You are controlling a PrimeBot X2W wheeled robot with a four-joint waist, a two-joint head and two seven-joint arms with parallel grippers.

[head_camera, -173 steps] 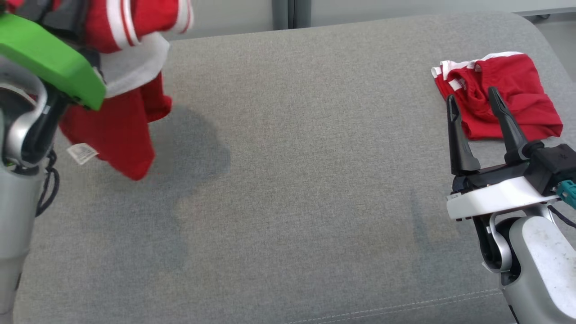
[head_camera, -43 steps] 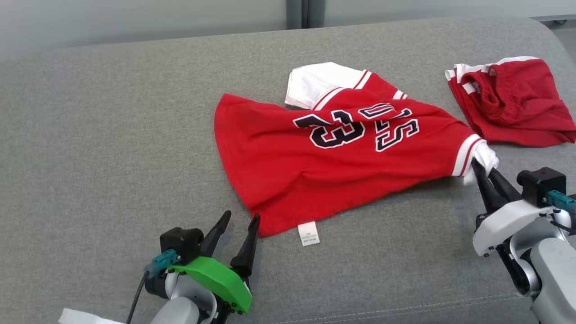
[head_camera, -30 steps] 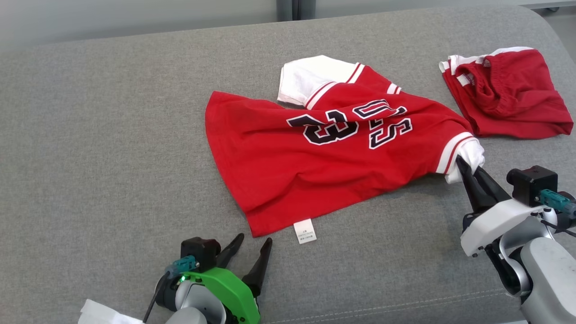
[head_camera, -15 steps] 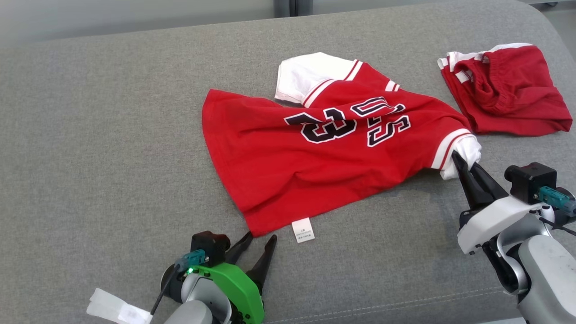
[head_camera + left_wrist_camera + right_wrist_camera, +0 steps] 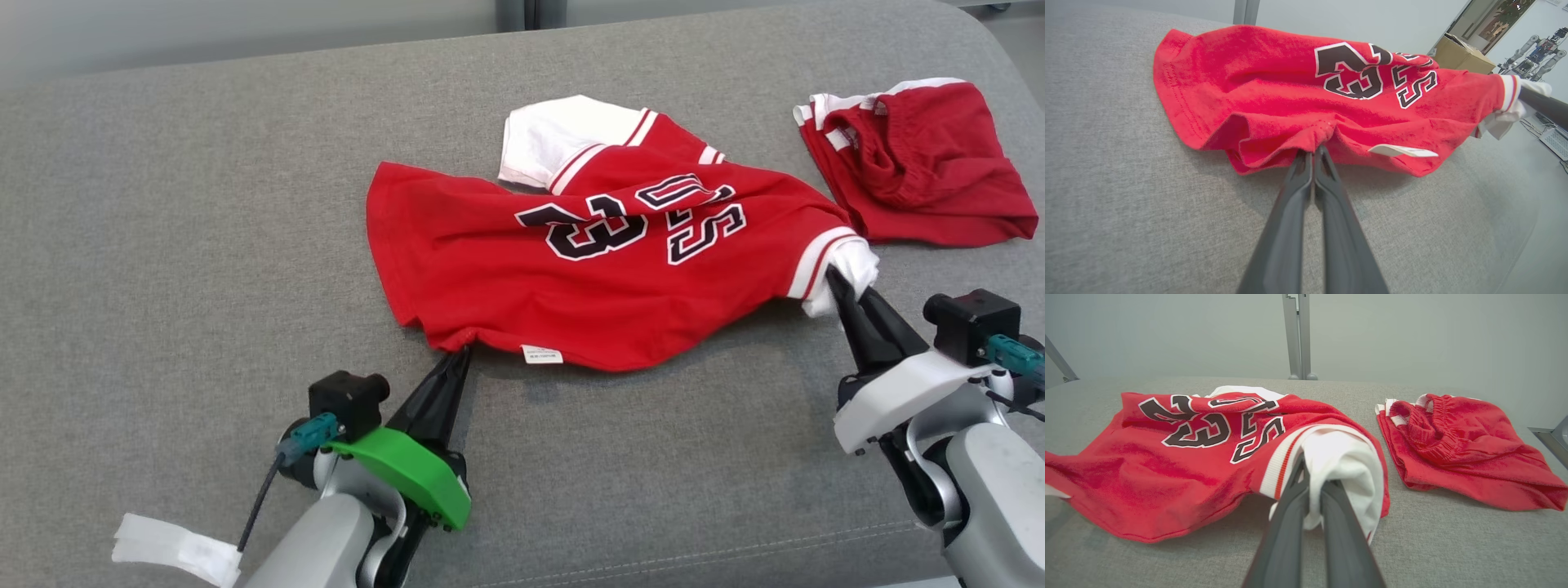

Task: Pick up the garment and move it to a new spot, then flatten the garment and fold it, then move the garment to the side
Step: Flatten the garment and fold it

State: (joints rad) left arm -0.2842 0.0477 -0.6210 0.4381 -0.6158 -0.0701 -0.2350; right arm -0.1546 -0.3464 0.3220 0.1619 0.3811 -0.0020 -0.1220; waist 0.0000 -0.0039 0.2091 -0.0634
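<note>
We face a wide grey cushion (image 5: 204,245), and the red jersey (image 5: 571,294) lies rumpled across its middle, number side up. Red shorts (image 5: 922,175) sit just beside its right end. Our left gripper (image 5: 459,355) pinches the jersey's near hem, and our right gripper (image 5: 834,278) pinches its white sleeve. A white label (image 5: 541,354) hangs from the hem near the left grip.

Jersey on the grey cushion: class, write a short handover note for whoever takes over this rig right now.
Left end effector: shut on the jersey at its near hem.
Right end effector: shut on the white sleeve.
Jersey: middle of the cushion, number up, wrinkled; shorts lie beside it at the right.
Done: both grips made.
Left: pull flat, fold, move aside.
</note>
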